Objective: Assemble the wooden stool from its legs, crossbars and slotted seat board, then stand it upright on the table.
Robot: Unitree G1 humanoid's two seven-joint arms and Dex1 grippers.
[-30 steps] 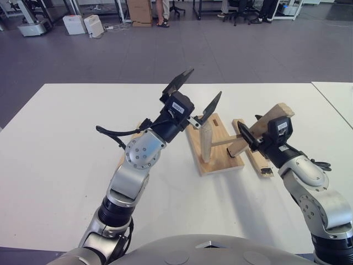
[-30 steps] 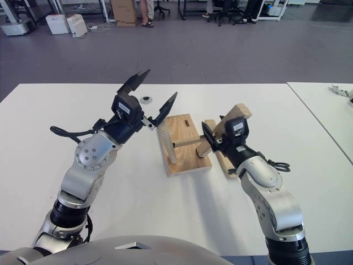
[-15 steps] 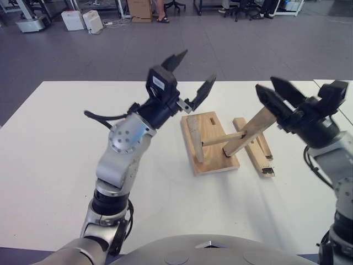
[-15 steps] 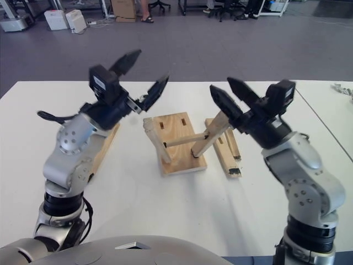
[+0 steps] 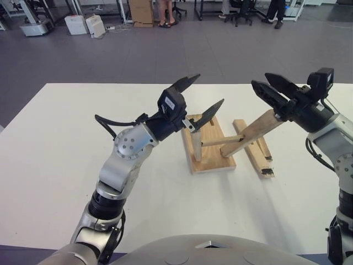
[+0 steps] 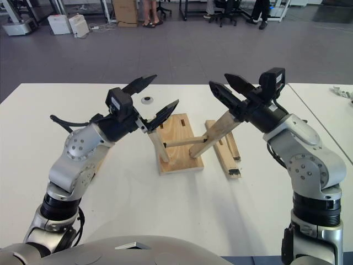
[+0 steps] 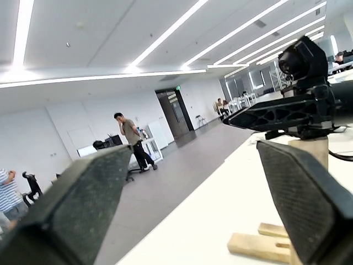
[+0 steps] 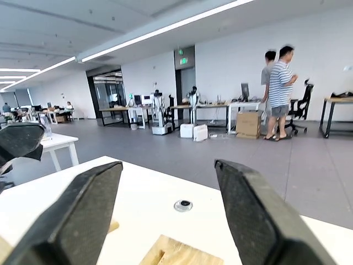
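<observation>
White tabletop [image 5: 66, 143] was seen carrying the seat board [image 5: 212, 160], laid flat, with two legs set into it. An upright leg [image 5: 196, 146] stood near the board's left edge, and a slanted leg [image 5: 248, 134] leaned out past its right edge. A crossbar [image 5: 212, 142] was bridged between them. Loose wooden parts [image 5: 256, 152] were laid just right of the board. Above the board's left side the left gripper [image 5: 210, 88] was held with jaws spread wide, nothing gripped. Up and right of the board, the right gripper [image 5: 259, 79] was likewise gaping and empty, just over the slanted leg's top end.
</observation>
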